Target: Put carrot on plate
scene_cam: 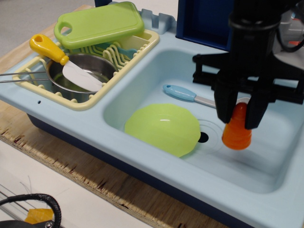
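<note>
- Pale blue sink [142, 71] on a wooden tabletop [95, 178], with a deep basin on the right and a yellow drying rack [107, 85] set in on the left.
- In the rack: a steel pot [90, 64], with a yellow-handled knife [61, 59] lying across its rim, blade over the pot's opening.
- Green cutting board [99, 23] resting on the rack's far edge, tilted over its ribs.
- In the basin: a round lime-green plate [163, 129] lying near the front wall, just left of the dark drain hole [203, 137].
- Also in the basin: a utensil with a light blue handle [179, 92] behind the plate, its far end running behind the claw.
- Black claw [242, 114] pointing down over the basin's right half, clenched on the carrot [237, 129] from both sides.
- Carrot upright, narrow tip up between the two fingers, wide orange base hanging below them.
- Carrot apparently raised off the basin floor, just right of the drain hole and near the plate's right edge, not over the plate.
</note>
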`<state>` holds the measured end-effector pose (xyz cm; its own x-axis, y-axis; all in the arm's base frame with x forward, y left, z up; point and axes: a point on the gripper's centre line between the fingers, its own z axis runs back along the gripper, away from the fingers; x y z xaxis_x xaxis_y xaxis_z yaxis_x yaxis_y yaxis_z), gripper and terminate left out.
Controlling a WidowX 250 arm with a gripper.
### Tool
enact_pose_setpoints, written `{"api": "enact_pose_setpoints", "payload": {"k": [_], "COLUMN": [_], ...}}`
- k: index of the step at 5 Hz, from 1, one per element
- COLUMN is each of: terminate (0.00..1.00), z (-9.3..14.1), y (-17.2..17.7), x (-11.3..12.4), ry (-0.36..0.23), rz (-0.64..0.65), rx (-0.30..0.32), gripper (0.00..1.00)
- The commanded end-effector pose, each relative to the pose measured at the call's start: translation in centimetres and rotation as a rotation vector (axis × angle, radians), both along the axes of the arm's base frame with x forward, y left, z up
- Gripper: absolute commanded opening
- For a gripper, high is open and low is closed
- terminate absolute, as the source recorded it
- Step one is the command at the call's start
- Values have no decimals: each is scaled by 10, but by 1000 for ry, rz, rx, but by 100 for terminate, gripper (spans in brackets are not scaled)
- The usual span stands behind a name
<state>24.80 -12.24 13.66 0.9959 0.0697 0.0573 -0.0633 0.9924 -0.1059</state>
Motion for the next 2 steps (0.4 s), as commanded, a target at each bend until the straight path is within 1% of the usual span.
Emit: {"api": "enact_pose_setpoints", "payload": {"k": [1,2], "terminate": [0,0], "z": [31,32], "y": [-6,0], "x": [7,8], "ry": [-80,-80], "rz": [-12,-2], "rx": [-24,-33], "gripper": [0,0]}}
